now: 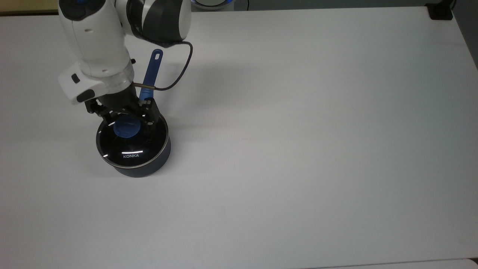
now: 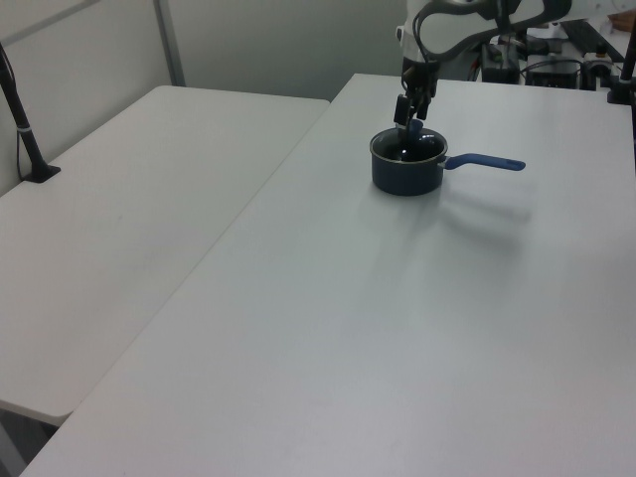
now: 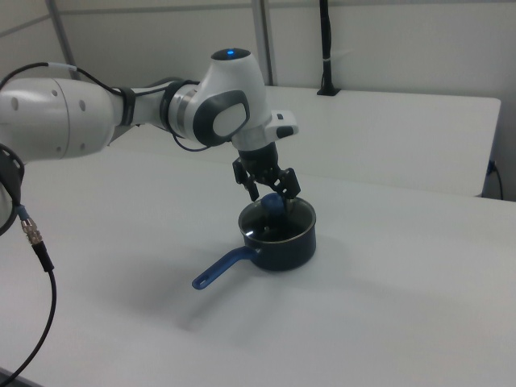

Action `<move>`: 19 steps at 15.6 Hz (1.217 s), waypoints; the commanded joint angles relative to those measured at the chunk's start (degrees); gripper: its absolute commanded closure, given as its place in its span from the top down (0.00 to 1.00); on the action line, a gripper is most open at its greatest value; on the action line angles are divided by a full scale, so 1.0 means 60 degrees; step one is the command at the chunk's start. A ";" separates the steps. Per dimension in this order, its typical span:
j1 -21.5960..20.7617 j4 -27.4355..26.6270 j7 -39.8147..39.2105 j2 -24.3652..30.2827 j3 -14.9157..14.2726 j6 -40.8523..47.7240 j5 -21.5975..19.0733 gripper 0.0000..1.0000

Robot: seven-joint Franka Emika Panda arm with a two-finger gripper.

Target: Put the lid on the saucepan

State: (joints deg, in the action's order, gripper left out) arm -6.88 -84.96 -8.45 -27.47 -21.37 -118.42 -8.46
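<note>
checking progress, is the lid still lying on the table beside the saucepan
No, the lid sits on the saucepan, its rim matching the pan's in the top view.

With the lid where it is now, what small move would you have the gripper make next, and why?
Probably lift straight up and away. The lid already sits level on the saucepan, and the gripper is open, its fingers either side of the blue knob rather than clamped on it.

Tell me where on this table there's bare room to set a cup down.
The table is bare across the top view's right and bottom, past the saucepan. It is crowded at the top view's upper left, where the gripper hangs over the lid beside the handle.
</note>
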 commanded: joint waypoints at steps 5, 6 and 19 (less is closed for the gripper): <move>-0.0186 -0.1044 0.0002 0.2378 0.0585 0.2023 0.0544 1.00; -0.0157 -0.1249 0.0089 0.2744 0.0878 0.2272 0.0749 1.00; 0.0400 -0.2101 0.1101 0.4754 0.2595 0.3929 0.1527 1.00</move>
State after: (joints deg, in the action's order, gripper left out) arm -6.02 -95.51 -2.79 -1.85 -6.86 -96.61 -0.29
